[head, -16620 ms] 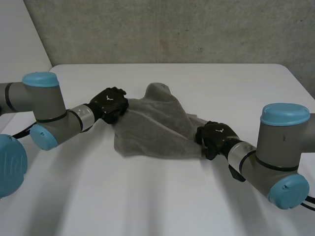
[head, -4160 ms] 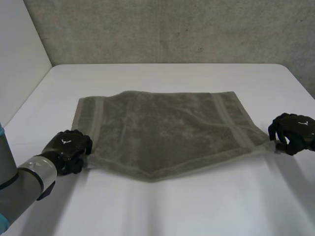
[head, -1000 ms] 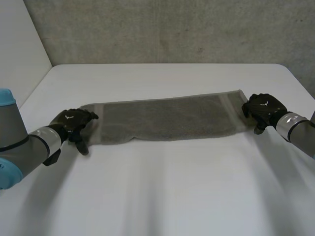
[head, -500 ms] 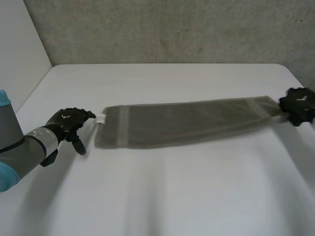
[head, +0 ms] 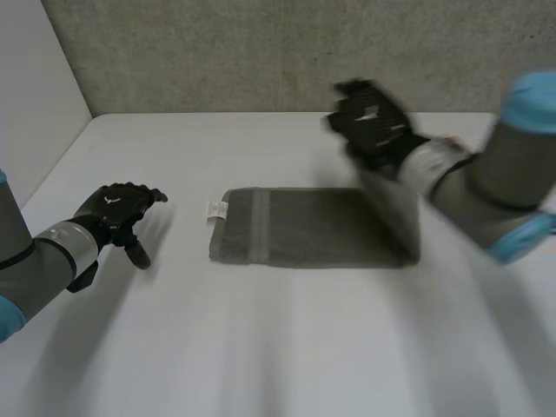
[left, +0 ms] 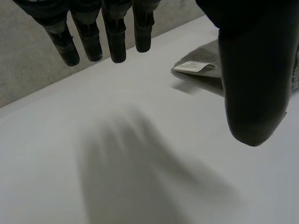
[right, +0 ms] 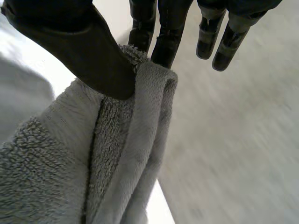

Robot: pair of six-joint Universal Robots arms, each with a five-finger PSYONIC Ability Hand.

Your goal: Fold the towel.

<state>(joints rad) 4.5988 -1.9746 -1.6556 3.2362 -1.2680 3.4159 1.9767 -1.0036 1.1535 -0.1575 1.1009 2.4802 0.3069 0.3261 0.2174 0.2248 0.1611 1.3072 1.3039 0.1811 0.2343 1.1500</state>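
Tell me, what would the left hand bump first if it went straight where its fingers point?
Probably bare table: the left hand's fingers aim past the towel's labelled end, which lies on its thumb side. Depth is unclear; it might graze it.

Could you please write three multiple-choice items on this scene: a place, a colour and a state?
1. Where is the left hand relative to the towel?
A. on its middle
B. beside its labelled end, apart
C. under it

2. What colour is the towel's label?
A. white
B. red
C. black

3. What is the right hand doing?
A. lying open and flat
B. pinching a raised towel end
C. curled, holding nothing

Answers: 1 B, a gap separates them; 2 A, the label is white; 3 B, thumb and fingers clamp cloth in the right wrist view.
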